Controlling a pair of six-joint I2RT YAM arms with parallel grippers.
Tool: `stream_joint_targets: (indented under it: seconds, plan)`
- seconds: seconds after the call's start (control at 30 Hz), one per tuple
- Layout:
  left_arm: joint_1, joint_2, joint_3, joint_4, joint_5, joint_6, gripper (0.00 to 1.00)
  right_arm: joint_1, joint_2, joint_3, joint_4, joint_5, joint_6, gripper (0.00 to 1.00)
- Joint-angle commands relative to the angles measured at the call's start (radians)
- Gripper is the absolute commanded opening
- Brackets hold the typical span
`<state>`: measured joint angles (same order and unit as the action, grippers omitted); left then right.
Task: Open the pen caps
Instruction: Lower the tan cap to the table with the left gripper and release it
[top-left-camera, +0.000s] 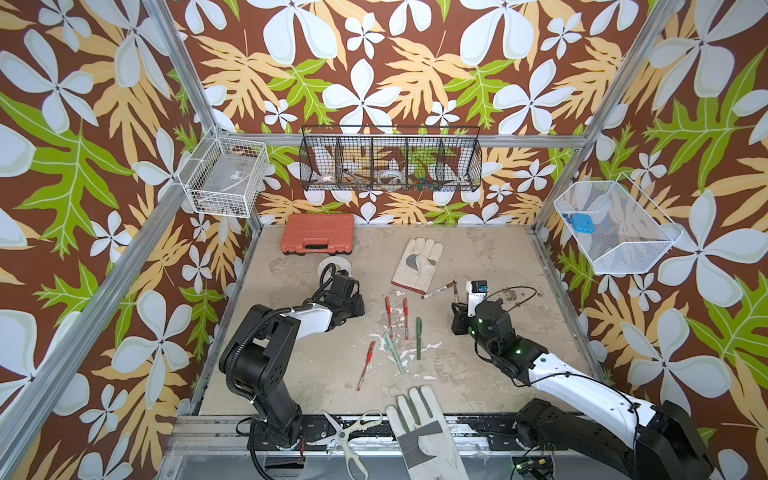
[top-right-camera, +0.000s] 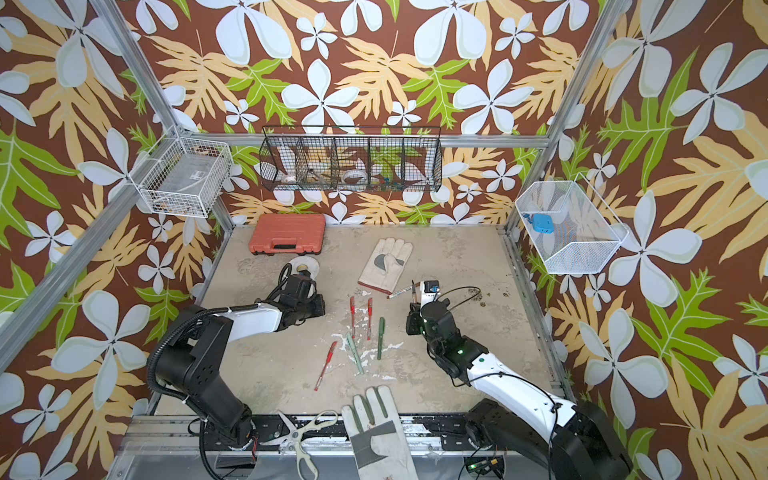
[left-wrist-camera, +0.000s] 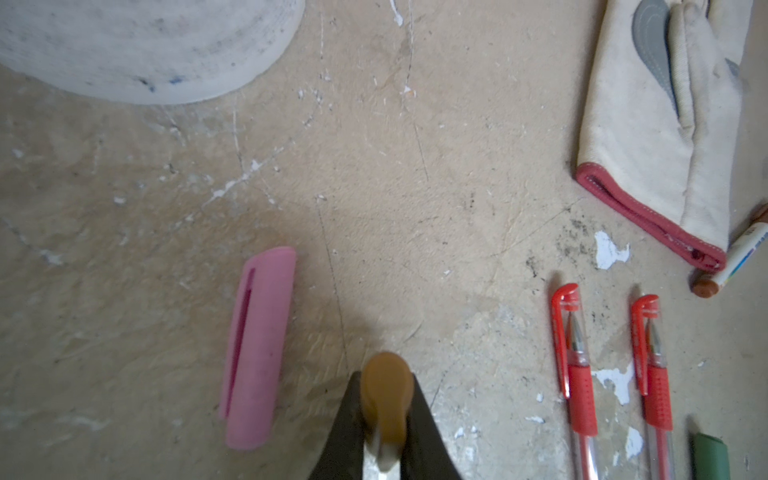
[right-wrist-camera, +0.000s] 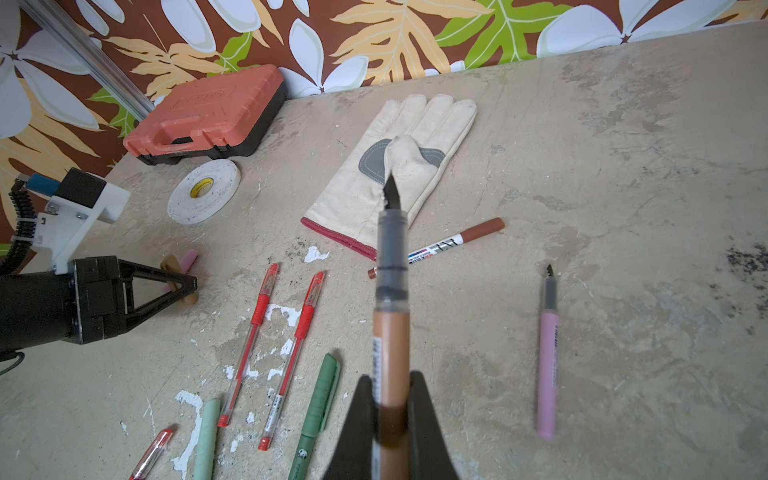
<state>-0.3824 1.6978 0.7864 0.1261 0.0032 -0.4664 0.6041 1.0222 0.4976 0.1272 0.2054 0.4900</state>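
- Nearest, the green pen (right-wrist-camera: 318, 407) and red pens (right-wrist-camera: 259, 313) lie capped between the arms.
- The right gripper (right-wrist-camera: 388, 390) clamps the gold pen (right-wrist-camera: 390, 332), tip bare.
- The left gripper (left-wrist-camera: 384, 399) pinches the gold cap (left-wrist-camera: 383, 374), beside the loose pink cap (left-wrist-camera: 257, 349).
- Farther, the marker (right-wrist-camera: 449, 243) is capped; next, I judge: lay both pieces down, grasp another pen.

Brown floral wallpaper (top-left-camera: 374, 62) on 3 walls, alu frame posts (top-left-camera: 188, 72), scuffed beige tabletop (top-left-camera: 498, 257) w/ white paint flecks, even light
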Motion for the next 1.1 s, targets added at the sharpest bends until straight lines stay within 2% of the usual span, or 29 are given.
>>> stream_joint_targets:
  seconds: [0.0,0.33,0.7,0.9,1.07]
  plan:
    - [-0.001,0.006,0.003,-0.032,-0.02,0.012,0.1,0.0,-0.006,0.001,0.0,-0.003,0.003,0.0]
    - [-0.001,-0.008,-0.001,-0.035,-0.019,0.014,0.18,-0.001,-0.022,-0.004,-0.002,0.005,0.002,0.0]
    - [-0.012,-0.044,-0.013,-0.014,-0.005,0.026,0.33,-0.006,-0.02,-0.001,-0.002,-0.004,0.001,0.0]
    - [-0.031,-0.145,-0.074,0.071,0.007,0.036,0.35,-0.017,-0.026,-0.004,-0.018,0.023,0.003,0.0]
    - [-0.055,-0.276,-0.161,0.187,0.05,0.052,0.37,-0.097,0.001,-0.008,-0.048,0.015,0.035,0.0]
